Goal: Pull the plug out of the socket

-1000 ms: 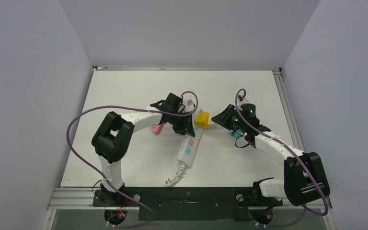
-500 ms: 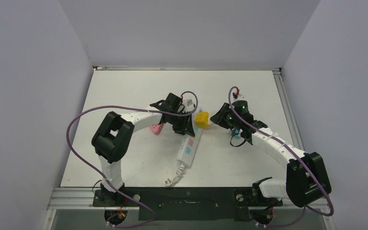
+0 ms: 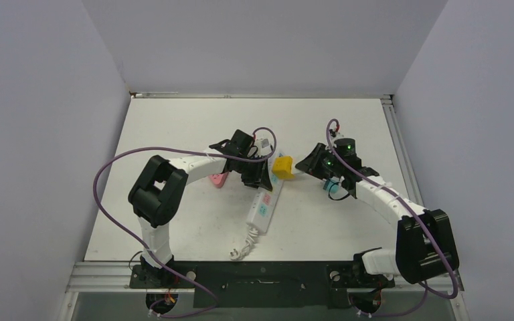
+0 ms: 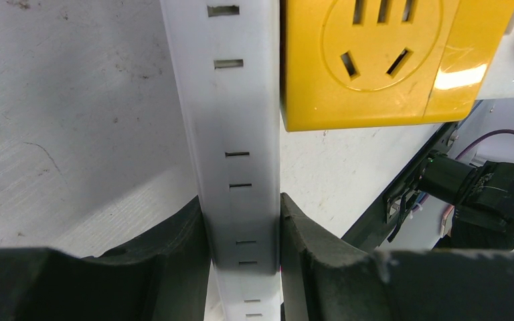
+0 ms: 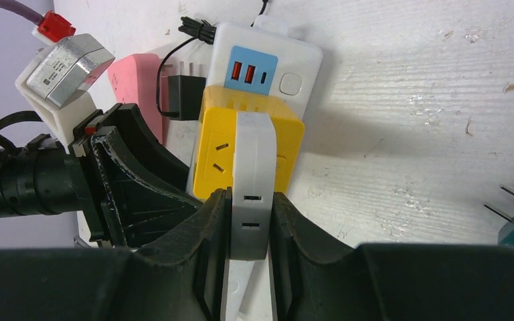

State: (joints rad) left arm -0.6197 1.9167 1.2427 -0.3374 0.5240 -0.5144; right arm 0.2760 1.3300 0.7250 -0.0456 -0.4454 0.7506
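The socket, a long white power strip [image 3: 262, 207], lies mid-table with its short cord toward the near edge. My left gripper [image 3: 260, 179] is shut on the strip's far part; in the left wrist view its fingers [image 4: 241, 254] clamp the white body [image 4: 237, 134]. The plug, a yellow cube adapter [image 3: 282, 166] with a white part sticking out, sits at the strip's far end by the blue USB panel [image 5: 254, 70]. It also shows in the left wrist view [image 4: 368, 67]. My right gripper [image 3: 302, 167] is shut on the plug's white part [image 5: 254, 154], fingertips [image 5: 249, 221] on both sides.
A pink plug [image 3: 218, 180] lies left of the strip, beside a small black adapter [image 5: 184, 93]. A teal plug [image 3: 335, 189] lies on the table under my right arm. The strip's cord ends in a white plug [image 3: 237, 253] near the front edge.
My right wrist swung a little to the left and back again. The yellow plug and the strip have stayed in place, and both grippers have stayed shut.
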